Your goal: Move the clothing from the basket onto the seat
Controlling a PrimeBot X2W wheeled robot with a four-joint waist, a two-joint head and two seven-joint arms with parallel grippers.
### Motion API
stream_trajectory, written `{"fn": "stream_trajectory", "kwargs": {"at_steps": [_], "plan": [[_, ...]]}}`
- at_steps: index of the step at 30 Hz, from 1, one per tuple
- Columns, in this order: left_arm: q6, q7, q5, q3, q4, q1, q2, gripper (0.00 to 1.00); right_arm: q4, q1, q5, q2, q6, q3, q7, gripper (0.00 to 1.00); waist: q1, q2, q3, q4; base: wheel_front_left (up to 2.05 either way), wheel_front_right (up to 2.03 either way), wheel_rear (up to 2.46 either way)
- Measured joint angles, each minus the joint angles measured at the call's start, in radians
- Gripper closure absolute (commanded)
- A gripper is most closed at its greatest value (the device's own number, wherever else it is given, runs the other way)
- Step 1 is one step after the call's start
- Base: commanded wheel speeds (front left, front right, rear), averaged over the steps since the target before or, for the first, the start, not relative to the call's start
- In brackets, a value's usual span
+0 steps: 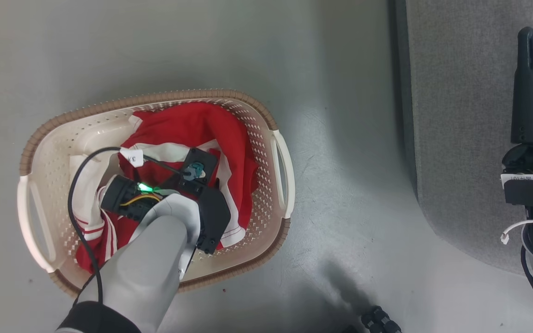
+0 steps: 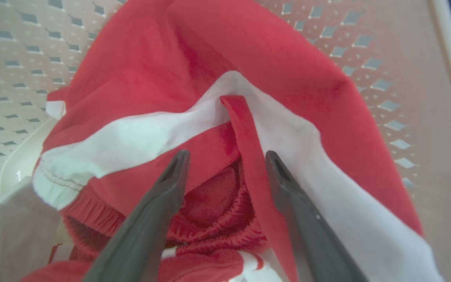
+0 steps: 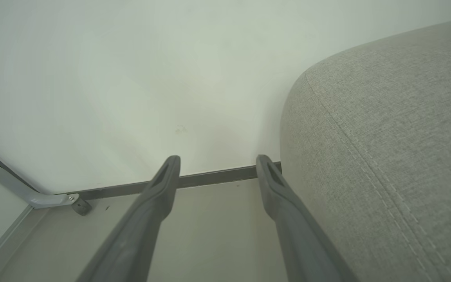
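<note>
Now the left gripper [image 2: 226, 156] points down into the basket [image 1: 155, 98], holding nothing.
Its jaws stand wide on either side of a red fold of the clothing [image 1: 188, 129], heaped in the basket on the floor [image 1: 340, 138]; closing there would likely pinch fabric. The right gripper [image 3: 217, 160], equally wide and empty, hangs beside the seat [image 1: 461, 115] at the right.

The clothing [image 1: 192, 129] lies in the basket [image 1: 155, 98], well left of the seat [image 1: 461, 115].
</note>
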Motion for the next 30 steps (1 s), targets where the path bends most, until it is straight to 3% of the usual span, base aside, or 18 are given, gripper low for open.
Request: {"fn": "stream_trajectory", "kwargs": {"at_steps": [13, 30], "plan": [[0.038, 0.051, 0.002, -0.012, 0.099, -0.049, -0.001, 0.00, 0.009, 0.000, 0.000, 0.007, 0.000, 0.002, 0.000, 0.00, -0.0001, -0.0002, 0.018, -0.015, 0.00, 0.00, 0.00], [0.053, 0.041, -0.050, 0.103, 0.191, -0.091, -0.005, 0.00, 0.008, 0.000, -0.001, 0.007, 0.000, 0.012, 0.000, 0.00, -0.0001, -0.0002, 0.020, -0.007, 0.00, 0.00, 0.00]]}}
